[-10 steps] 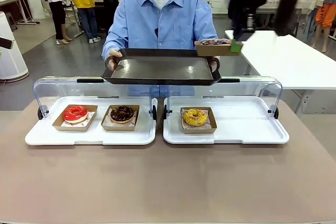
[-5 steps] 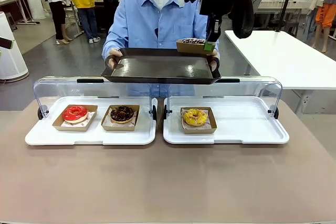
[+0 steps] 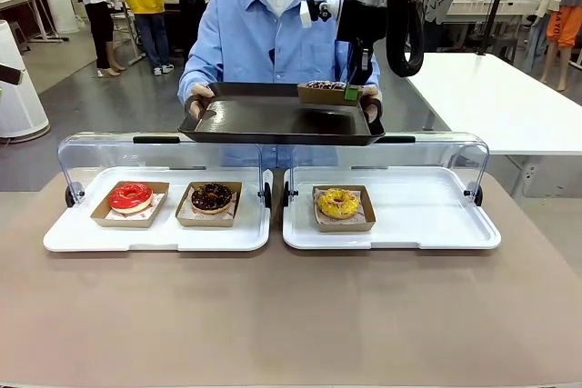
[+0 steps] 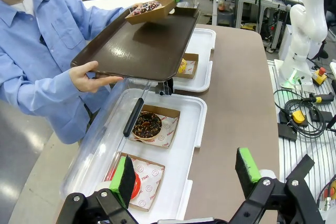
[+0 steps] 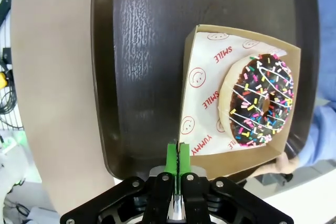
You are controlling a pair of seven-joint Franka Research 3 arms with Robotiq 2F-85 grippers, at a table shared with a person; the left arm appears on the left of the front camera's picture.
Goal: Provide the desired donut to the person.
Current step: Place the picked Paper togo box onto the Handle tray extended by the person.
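The sprinkled chocolate donut [image 5: 260, 100] lies in a cardboard box [image 5: 210, 103], and my right gripper [image 5: 178, 163] is shut on the box's edge. In the front view the box [image 3: 323, 92] hangs at the far right corner of the dark tray [image 3: 264, 120], which the person [image 3: 273, 34] in the light-blue shirt holds in both hands. In the left wrist view the box [image 4: 149, 10] is tilted low over the tray [image 4: 131, 48]; I cannot tell whether they touch. My left gripper [image 4: 186, 174] is open off to the left of the white trays, holding nothing.
Two white display trays with raised clear lids sit on the table. The left tray [image 3: 64, 238] carries a red donut [image 3: 130, 196] and a chocolate donut [image 3: 211, 196]. The right tray [image 3: 436, 224] carries a yellow donut [image 3: 338, 203]. A white table [image 3: 509, 106] stands at the right.
My right gripper has carried the boxed donut leftward and down, from beyond the tray's right edge to low over its far right corner. The person keeps the tray still.
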